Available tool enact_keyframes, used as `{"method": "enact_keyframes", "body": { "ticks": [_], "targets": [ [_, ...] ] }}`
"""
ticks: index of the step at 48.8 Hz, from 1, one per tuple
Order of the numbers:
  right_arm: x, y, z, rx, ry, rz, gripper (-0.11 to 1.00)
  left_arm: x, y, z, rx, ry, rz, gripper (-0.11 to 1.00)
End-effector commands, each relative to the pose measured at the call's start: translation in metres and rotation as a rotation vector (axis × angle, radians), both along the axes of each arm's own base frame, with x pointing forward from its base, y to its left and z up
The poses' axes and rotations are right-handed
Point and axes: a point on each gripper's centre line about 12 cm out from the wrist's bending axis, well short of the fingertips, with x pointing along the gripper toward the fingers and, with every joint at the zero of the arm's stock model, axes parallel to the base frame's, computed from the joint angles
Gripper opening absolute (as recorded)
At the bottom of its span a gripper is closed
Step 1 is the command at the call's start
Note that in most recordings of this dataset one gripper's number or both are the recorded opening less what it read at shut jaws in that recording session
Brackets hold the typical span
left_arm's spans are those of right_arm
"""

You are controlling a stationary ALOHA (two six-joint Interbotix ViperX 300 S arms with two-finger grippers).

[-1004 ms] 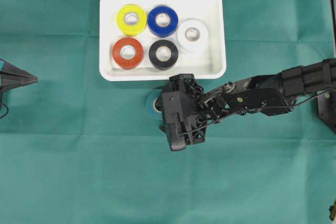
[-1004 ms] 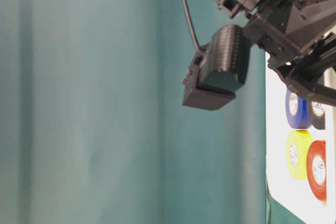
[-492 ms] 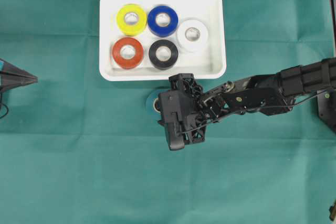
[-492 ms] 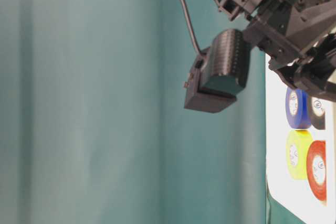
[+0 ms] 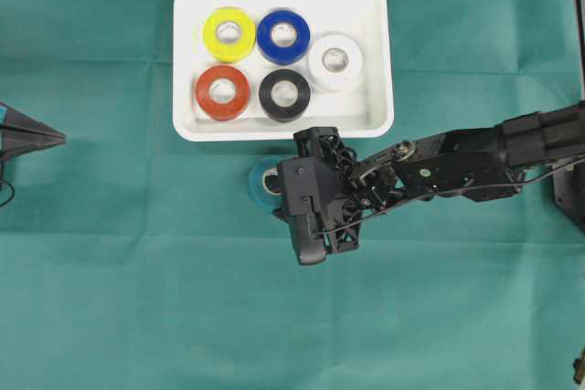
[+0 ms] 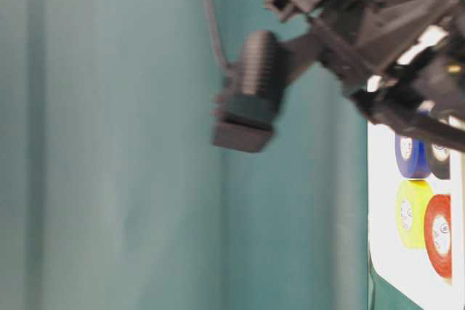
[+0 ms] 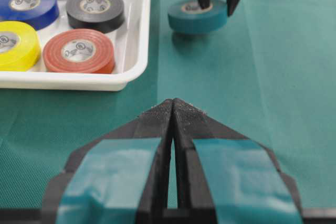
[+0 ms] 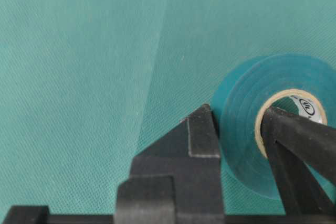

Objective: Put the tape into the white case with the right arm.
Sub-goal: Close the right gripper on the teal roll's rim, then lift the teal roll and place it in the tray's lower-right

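Item: round teal roll of vinyl tape (image 7: 197,16), cardboard core, held just above the green cloth tabletop (image 5: 137,299). Location: directly under the all-black right hand (image 8: 239,124), whose one finger stands inside the core and the other against the outer wall; the hand is clamped on the roll's wall. The roll has just left the cloth.

Item: shallow white rectangular plastic case (image 5: 373,61) with raised rim, just beyond the right hand's fingertips, close beside the teal roll. Contents: five rolls lying flat, namely yellow (image 5: 228,34), blue (image 5: 282,36), white (image 5: 335,61), red (image 5: 222,91), black (image 5: 284,94).

Item: left hand (image 7: 172,109), black with teal patches, fingers pressed together on nothing, parked well off to the side.

Status: grasp judged made. Outstanding: rest of the lift, short carry over the rim, release in the free space of the case.
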Motion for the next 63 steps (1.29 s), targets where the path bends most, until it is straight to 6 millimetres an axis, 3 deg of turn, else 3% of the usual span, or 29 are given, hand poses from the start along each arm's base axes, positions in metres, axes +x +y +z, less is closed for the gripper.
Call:
{"method": "enact_keyframes", "body": {
  "ticks": [1, 25, 52, 63],
  "targets": [
    [0.006, 0.001, 0.033, 0.004, -0.077, -0.005, 0.02, 0.001, 0.0, 0.004, 0.002, -0.011, 0.002, 0.0],
    [0.01, -0.011, 0.045, -0.034, -0.072, -0.058, 0.02, 0.001, 0.0, 0.004, 0.0, -0.009, 0.002, 0.0],
    [0.013, -0.083, 0.051, -0.038, -0.089, -0.223, 0.02, 0.001, 0.0, 0.004, 0.0, -0.011, 0.002, 0.0],
    [0.009, -0.1, 0.05, -0.043, -0.082, -0.266, 0.02, 0.001, 0.0, 0.004, 0.002, -0.011, 0.002, 0.0]
  ]
}}
